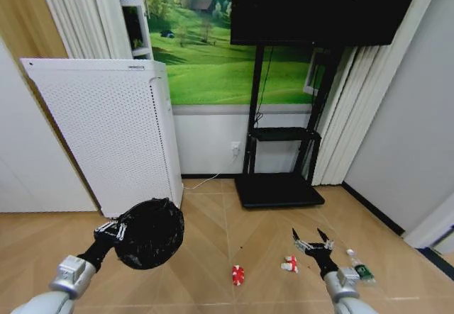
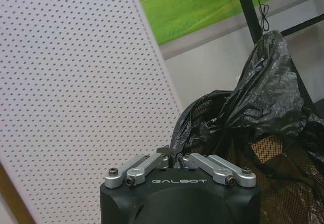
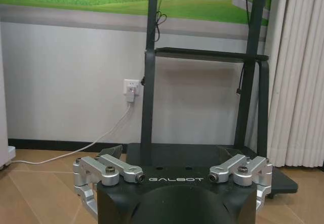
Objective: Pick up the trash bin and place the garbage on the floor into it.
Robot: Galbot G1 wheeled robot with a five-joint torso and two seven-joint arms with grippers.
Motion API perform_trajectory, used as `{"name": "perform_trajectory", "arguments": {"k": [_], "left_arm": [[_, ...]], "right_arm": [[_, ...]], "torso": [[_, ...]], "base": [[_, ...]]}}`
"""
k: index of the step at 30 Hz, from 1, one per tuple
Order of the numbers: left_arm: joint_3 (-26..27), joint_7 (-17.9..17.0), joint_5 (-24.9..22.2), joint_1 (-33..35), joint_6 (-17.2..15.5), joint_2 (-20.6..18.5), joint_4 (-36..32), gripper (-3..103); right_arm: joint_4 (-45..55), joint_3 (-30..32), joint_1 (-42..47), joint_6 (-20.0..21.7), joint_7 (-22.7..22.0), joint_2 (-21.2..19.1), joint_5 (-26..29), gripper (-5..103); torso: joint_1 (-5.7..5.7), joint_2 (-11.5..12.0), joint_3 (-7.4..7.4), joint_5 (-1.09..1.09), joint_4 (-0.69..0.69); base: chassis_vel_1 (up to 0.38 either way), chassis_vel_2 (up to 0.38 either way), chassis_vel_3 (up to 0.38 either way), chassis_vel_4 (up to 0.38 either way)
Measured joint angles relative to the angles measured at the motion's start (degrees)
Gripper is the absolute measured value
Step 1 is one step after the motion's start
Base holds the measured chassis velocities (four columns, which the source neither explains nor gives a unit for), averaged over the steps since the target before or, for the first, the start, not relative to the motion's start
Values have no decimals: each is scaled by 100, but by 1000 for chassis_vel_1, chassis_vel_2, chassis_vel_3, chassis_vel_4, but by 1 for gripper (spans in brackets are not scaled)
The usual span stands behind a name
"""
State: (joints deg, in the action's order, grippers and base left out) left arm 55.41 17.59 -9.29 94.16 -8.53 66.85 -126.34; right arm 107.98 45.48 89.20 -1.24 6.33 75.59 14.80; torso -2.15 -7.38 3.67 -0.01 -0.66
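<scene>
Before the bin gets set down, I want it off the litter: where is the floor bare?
Bare floor lies between the white appliance and the red can, under the held trash bin. Litter is scattered from the can past the wrapper to the bottle.

The left arm reaches forward and up from the lower left of the head view. Its left pincer [image 1: 117, 230] is closed tight, the fingers pressed together on the rim of the trash bin [image 1: 149, 233], which hangs lifted from it. The right arm reaches forward from the lower right, held low. The right pincer [image 1: 313, 239] stands wide open, both fingers spread apart in a V shape, and it holds nothing.
</scene>
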Motion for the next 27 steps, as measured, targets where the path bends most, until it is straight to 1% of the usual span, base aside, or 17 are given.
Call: {"name": "perform_trajectory", "arguments": {"k": [2, 5, 6, 7, 9, 10, 11, 12, 13, 14, 16, 17, 19, 20, 21, 23, 27], "left_arm": [[-7, -1, 0, -2, 0, 1, 3, 6], [-22, -3, 0, -11, 0, 1, 21, 6], [-35, -4, 1, -23, 0, -2, 47, 6], [-35, -4, 1, -23, 0, -2, 47, 6], [-50, -7, 3, -31, -2, -4, 79, 6], [-71, -29, 10, -55, 0, -5, 121, 6], [-91, -62, 18, -80, 0, -5, 176, 6], [-91, -62, 18, -80, 0, -5, 176, 6], [-109, -84, 21, -97, 0, -3, 226, 6], [-130, -99, 23, -114, 0, 0, 269, 6], [-140, -110, 24, -130, 7, 3, 293, 6], [-165, -109, 32, -138, 7, 22, 335, 6], [-174, -107, 38, -140, 6, 31, 348, 6], [-190, -107, 51, -145, 9, 57, 373, 6], [-190, -107, 51, -145, 9, 57, 373, 6], [-215, -109, 81, -131, 41, 90, 435, 6], [-222, -105, 83, -123, 71, 95, 468, 6]], "right_arm": [[-2, 0, -5, 0, -6, 0, 0, 100], [-8, -3, -13, -2, -20, 6, 0, 100], [-8, -7, -13, -3, -42, 15, -18, 100], [-8, -7, -13, -3, -42, 15, -18, 100], [-15, -6, -12, -6, -61, 20, -50, 100], [-45, -26, -12, -52, -69, 29, -97, 100], [-63, -59, -23, -103, -162, 30, -104, 100], [-63, -59, -23, -103, -162, 30, -104, 100], [-79, -95, -45, -130, -222, 30, -79, 100], [-108, -126, -76, -147, -220, 24, -56, 100], [-121, -148, -97, -147, -167, 12, -50, 100], [-145, -214, -121, -126, -109, -22, -27, 100], [-154, -251, -133, -98, -96, -37, -8, 100], [-194, -377, -164, 4, -90, -78, 88, 100], [-194, -377, -164, 4, -90, -78, 88, 100], [-410, -668, -252, 108, -91, -218, 210, 100], [-641, -884, -327, 134, -130, -335, 235, 100]], "torso": [[1, -1, -1, -1, 0], [0, 0, 0, 4, -1], [0, -1, 0, -7, 0], [0, -1, 0, -7, 0], [1, 0, -1, -4, 0], [0, 0, 1, 9, 0], [1, -1, -1, -4, -1], [1, -1, -1, -4, -1], [0, 0, 0, -9, 1], [1, 0, -1, 5, -1], [1, 0, 0, 6, -2], [1, 0, -1, -7, -3], [1, 0, 0, -7, -1], [1, 0, 0, 4, 5], [1, 0, 0, 4, 5], [0, 0, 0, 1, 1], [0, 0, 0, 4, -4]], "base": [[277, 269, -280, -274], [310, 284, -320, -321], [347, 314, -322, -325], [347, 314, -322, -325], [395, 362, -338, -325], [395, 374, -369, -357], [358, 328, -302, -341], [358, 328, -302, -341], [298, 328, -302, -310], [242, 246, -246, -217], [242, 93, -212, -217], [160, 93, -63, -94], [68, -21, -63, -94], [68, 67, 48, -39], [68, 67, 48, -39], [-53, -10, 80, 54], [-86, -54, 67, 40]]}}
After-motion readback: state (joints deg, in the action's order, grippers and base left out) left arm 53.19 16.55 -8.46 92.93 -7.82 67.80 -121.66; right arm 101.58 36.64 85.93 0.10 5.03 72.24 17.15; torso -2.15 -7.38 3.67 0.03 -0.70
